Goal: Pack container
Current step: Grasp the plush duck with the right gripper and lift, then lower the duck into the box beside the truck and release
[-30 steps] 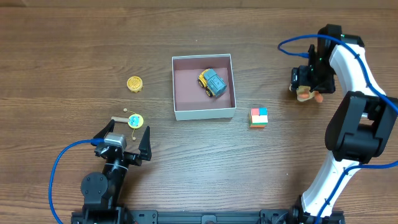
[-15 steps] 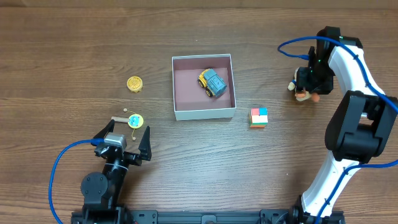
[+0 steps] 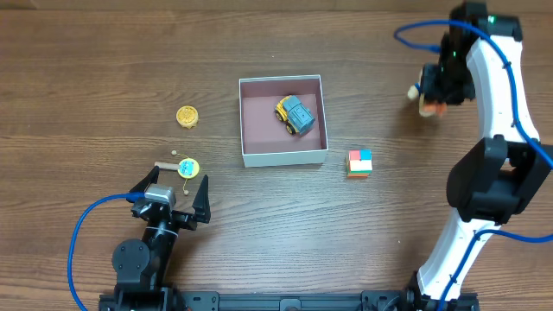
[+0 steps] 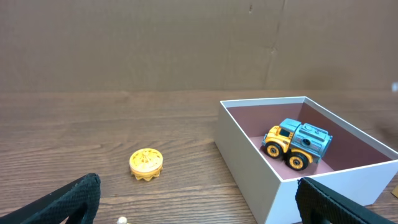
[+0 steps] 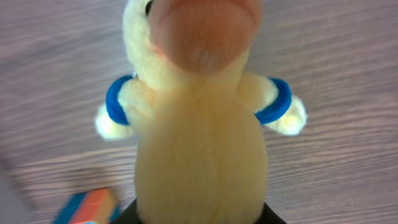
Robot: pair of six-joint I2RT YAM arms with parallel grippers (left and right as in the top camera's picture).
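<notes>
Worktop [image 3: 78, 69]: brown wood grain.

Left claw [image 3: 177, 183], at 7 o'clock from the container: jaws spread wide, gripping nothing. In its wrist view only the two black fingertips [image 4: 68, 202] show at the lower corners; the rest is cut off.

Round toy [image 3: 187, 168] on a short stick, just beyond the left claw at 12 o'clock. Face printed blue and yellow, too small to read.

Gear disc [image 3: 187, 116], yellow, at 9 o'clock from the container and well apart from it. It has a moulded pattern on top with no legible lettering [image 4: 147, 163].

Container [image 3: 241, 130], mid-worktop: white walls, mauve floor. The left wrist view clips its near right corner [image 4: 249, 162].

Truck [image 3: 295, 114] inside the container, in the far right part, on its wheels. Yellow cab, blue-grey body; markings on the body not legible [image 4: 297, 144].

Cube [image 3: 359, 161], multicoloured blocks, at 4 o'clock from the container and near it. One corner shows, blurred, at the lower left of the right wrist view [image 5: 87, 208].

Right claw [image 3: 439, 86], at 2 o'clock from the container: clamped on the plush [image 3: 429, 105]. The plush fills the wrist view [image 5: 199, 124]: pale yellow body, blue bands on both arms, pinkish snout. Its head is cut off at the top, and its base is hidden by the dark fingers. Cannot tell whether it touches the worktop.
</notes>
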